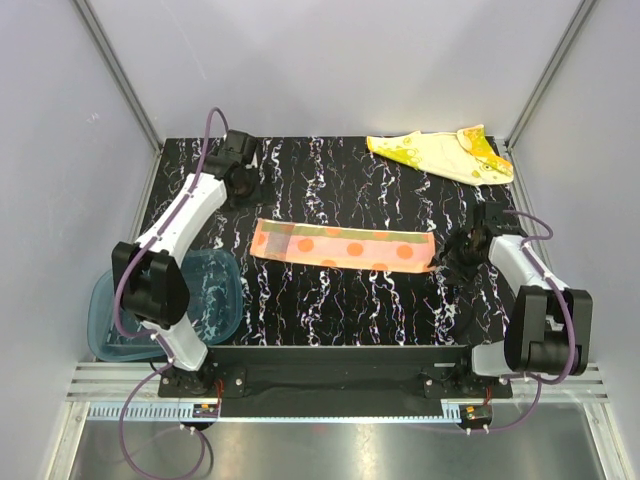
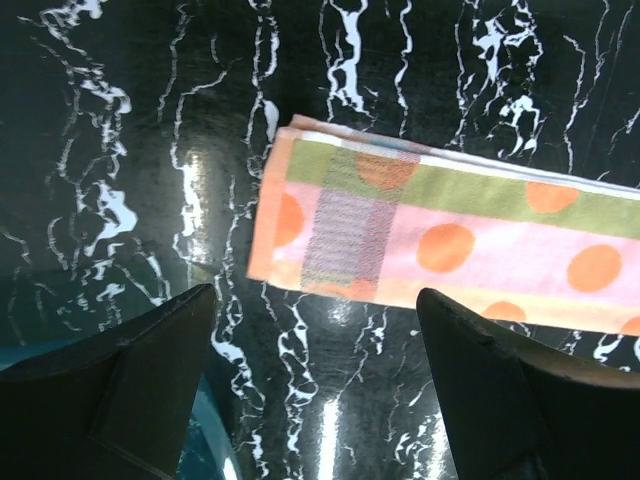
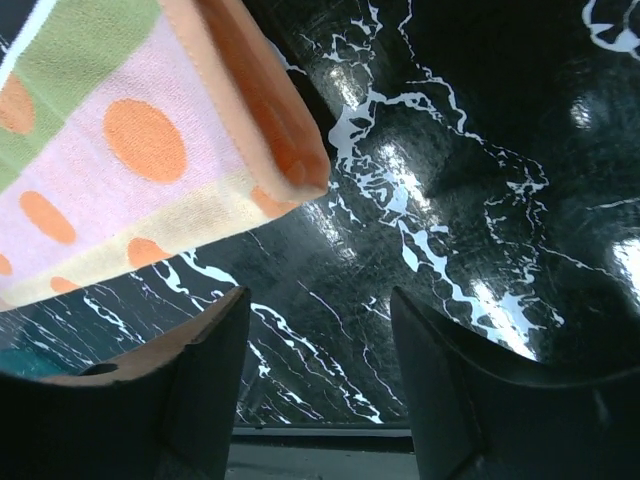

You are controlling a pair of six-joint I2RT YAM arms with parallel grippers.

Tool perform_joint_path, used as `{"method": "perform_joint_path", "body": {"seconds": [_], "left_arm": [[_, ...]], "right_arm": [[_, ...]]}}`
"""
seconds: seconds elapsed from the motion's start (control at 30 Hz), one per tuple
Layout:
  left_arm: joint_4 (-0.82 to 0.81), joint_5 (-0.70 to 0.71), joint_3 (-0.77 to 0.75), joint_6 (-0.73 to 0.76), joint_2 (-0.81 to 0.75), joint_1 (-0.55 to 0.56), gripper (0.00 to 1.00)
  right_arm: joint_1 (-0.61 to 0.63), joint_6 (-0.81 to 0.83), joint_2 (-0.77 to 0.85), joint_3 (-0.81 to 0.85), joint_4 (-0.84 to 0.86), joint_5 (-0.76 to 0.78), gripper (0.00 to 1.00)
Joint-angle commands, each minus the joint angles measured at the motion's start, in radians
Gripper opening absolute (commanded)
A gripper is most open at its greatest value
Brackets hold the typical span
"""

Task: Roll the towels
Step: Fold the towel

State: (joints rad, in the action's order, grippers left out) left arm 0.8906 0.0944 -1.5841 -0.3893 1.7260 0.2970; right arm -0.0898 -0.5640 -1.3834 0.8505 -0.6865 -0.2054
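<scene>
Orange-pink towel point(image 1: 343, 247) folded to strip, not rolled; yellow towel point(image 1: 440, 155) unrolled too (crumpled, far right). I see left gripper spread wide, right gripper part open, both empty.

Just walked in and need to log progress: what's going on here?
Two robot arms have towels to roll. The orange-pink towel lies mid-table folded into a long flat strip, not yet rolled. The left gripper and right gripper are both open and empty, one near each end of it. The yellow towel lies loose at the far right corner; a teal tray sits at the near left edge.
</scene>
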Motion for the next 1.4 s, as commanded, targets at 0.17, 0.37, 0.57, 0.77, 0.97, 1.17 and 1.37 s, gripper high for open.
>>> {"method": "perform_joint_path", "body": {"seconds": [0.17,0.37,0.57,0.77,0.97,1.17,1.37], "left_arm": [[-0.018,0.018,0.076,0.066,-0.028,-0.009,0.88],[-0.044,0.030,0.110,0.075,-0.048,-0.013,0.88],[-0.045,0.044,0.122,0.076,-0.059,-0.016,0.88],[-0.044,0.045,0.119,0.075,-0.051,-0.016,0.88],[-0.044,0.047,0.125,0.076,-0.046,-0.016,0.88],[-0.041,0.045,0.121,0.075,-0.039,-0.016,0.88],[-0.041,0.045,0.122,0.075,-0.042,-0.016,0.88]], "right_arm": [[-0.001,-0.024,-0.083,-0.025,0.140,-0.049,0.60],[-0.002,-0.014,-0.160,-0.016,0.191,-0.022,0.58],[-0.002,0.009,-0.253,0.021,0.200,0.053,0.29],[-0.027,0.032,-0.302,0.126,0.108,0.199,0.04],[-0.041,0.073,-0.273,0.223,0.009,0.345,0.27],[-0.045,0.078,-0.113,0.219,-0.002,0.307,0.80],[-0.083,0.061,-0.046,0.125,0.060,0.174,0.76]]}}
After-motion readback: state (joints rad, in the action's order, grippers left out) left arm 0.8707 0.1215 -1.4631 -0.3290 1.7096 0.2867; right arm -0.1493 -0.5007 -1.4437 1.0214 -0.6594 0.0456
